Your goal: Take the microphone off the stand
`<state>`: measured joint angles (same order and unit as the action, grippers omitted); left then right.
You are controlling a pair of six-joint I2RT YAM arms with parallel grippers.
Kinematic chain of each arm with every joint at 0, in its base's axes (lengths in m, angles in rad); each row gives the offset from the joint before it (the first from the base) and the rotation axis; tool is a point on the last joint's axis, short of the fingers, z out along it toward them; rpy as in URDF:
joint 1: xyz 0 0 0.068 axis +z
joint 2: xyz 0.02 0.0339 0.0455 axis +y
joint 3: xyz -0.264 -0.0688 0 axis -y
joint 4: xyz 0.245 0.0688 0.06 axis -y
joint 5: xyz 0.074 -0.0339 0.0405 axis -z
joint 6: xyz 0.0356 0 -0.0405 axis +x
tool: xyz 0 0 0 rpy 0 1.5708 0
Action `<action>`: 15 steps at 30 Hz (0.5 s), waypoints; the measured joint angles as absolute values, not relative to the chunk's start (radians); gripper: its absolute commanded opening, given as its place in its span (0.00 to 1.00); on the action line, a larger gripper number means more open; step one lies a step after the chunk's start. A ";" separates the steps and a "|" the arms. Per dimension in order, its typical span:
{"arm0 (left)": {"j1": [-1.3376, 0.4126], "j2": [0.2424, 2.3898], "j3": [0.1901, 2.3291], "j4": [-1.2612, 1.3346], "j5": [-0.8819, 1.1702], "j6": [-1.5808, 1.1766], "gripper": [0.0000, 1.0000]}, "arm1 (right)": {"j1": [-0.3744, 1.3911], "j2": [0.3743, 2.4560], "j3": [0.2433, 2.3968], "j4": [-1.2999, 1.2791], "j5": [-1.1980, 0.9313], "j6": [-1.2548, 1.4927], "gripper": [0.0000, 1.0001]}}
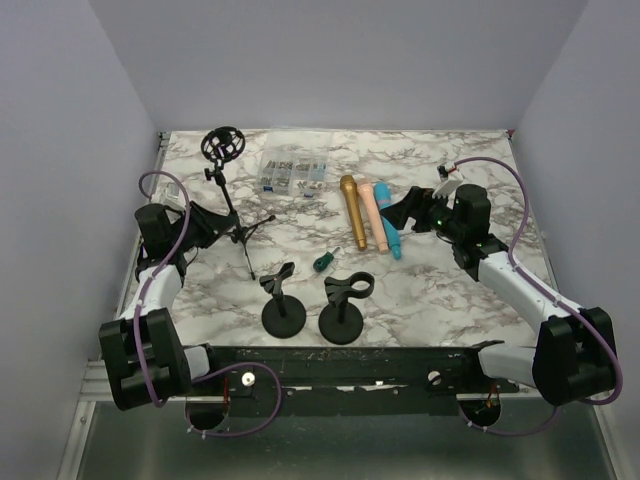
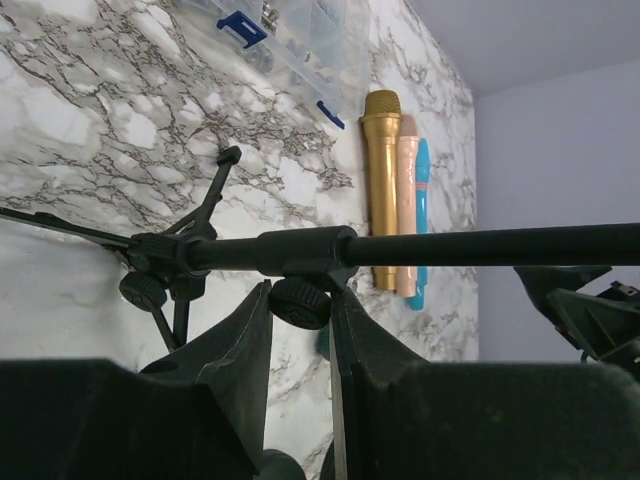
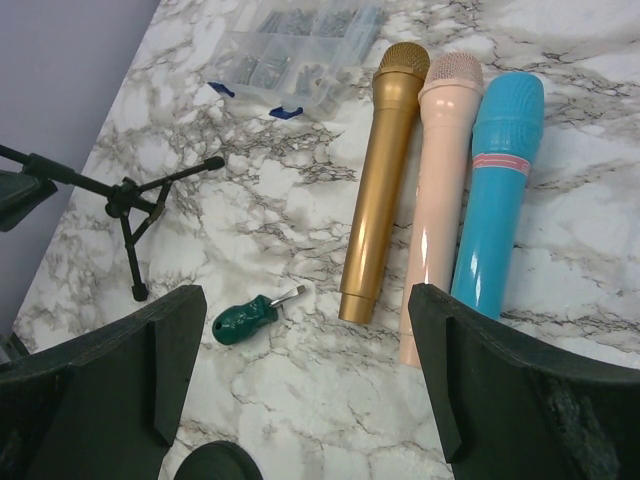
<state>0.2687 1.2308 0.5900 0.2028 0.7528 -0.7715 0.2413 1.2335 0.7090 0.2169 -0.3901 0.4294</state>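
Note:
A black tripod stand (image 1: 232, 205) with a ring mount (image 1: 222, 144) on top stands at the back left. My left gripper (image 1: 222, 228) is shut on the round knob (image 2: 300, 302) under the stand's pole (image 2: 450, 245), one finger on each side of it. Three microphones lie flat side by side on the table: gold (image 3: 380, 180), pink (image 3: 435, 190) and blue (image 3: 495, 180). My right gripper (image 3: 300, 340) hangs open above their lower ends, touching nothing. Whether the ring mount holds anything I cannot tell.
Two short black desk stands (image 1: 283, 305) (image 1: 343, 310) with bare clips stand near the front edge. A green-handled screwdriver (image 3: 245, 318) lies between them and the microphones. A clear parts box (image 1: 292, 172) sits at the back. Grey walls close in on three sides.

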 measured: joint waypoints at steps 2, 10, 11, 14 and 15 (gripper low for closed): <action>0.273 1.231 0.581 0.218 0.756 -0.810 0.00 | 0.241 1.234 0.709 0.217 -0.390 0.429 0.91; 0.310 1.278 0.536 0.362 0.838 -1.092 0.00 | 0.241 1.234 0.709 0.217 -0.390 0.429 0.91; 0.316 1.291 0.522 0.379 0.846 -1.120 0.00 | 0.241 1.234 0.709 0.217 -0.390 0.429 0.91; 0.329 1.321 0.509 0.430 0.883 -1.256 0.00 | 0.241 1.237 0.709 0.218 -0.390 0.429 0.91; 0.335 1.327 0.505 0.440 0.890 -1.294 0.00 | 0.241 1.238 0.709 0.218 -0.390 0.429 0.91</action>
<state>0.3347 1.3273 0.5053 0.4404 0.8898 -1.2938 0.2413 1.2381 0.7090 0.2176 -0.3901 0.4294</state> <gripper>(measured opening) 0.256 0.907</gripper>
